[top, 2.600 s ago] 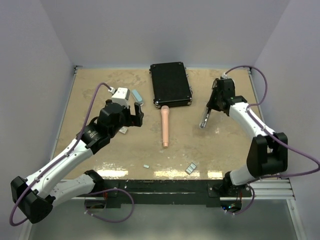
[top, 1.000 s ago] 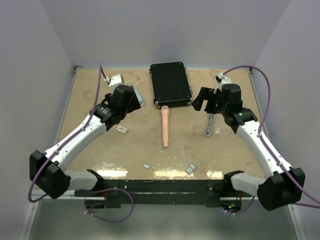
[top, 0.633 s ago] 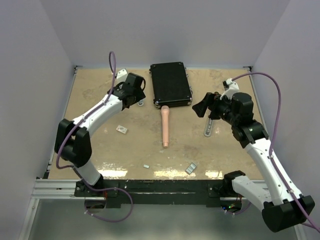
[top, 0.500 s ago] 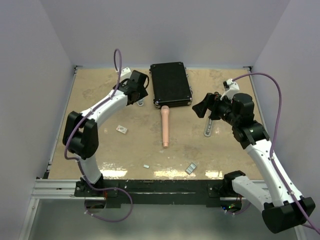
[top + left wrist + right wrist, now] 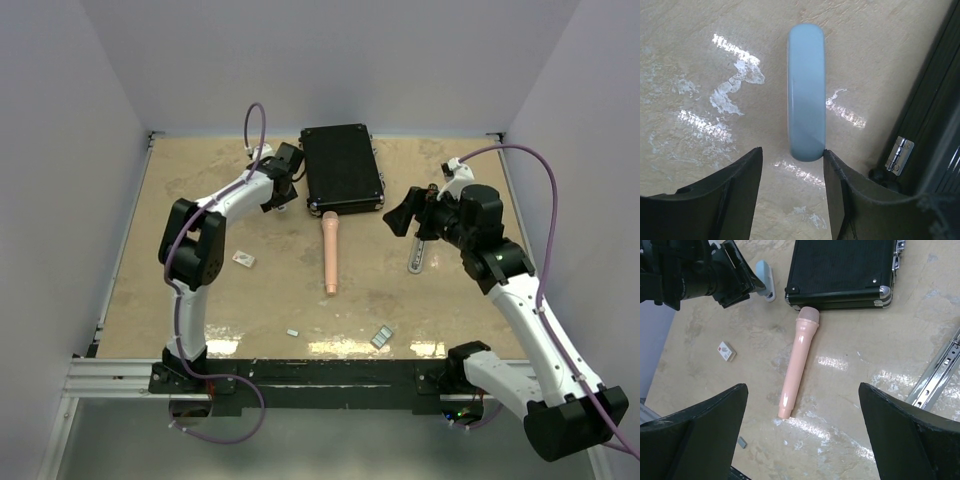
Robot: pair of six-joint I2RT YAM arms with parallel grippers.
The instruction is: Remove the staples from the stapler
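The stapler is a light blue rounded bar lying beside the black case. My left gripper is low over the table with its jaws open on either side of the stapler's near end. The right-hand finger touches that end. In the right wrist view the stapler shows just past the left gripper's fingers. Staples lie near the front edge: one tiny grey block and a small cluster. My right gripper hangs wide open and empty above the table.
A black case sits at the back centre, with a pink handle-shaped object lying in front of it. A small white card lies to the left. A silvery metal rail rests under the right arm.
My left arm swung to the back, down onto the stapler, with its jaws narrowing. My right gripper let go of the metal rail, opened wide and rose.
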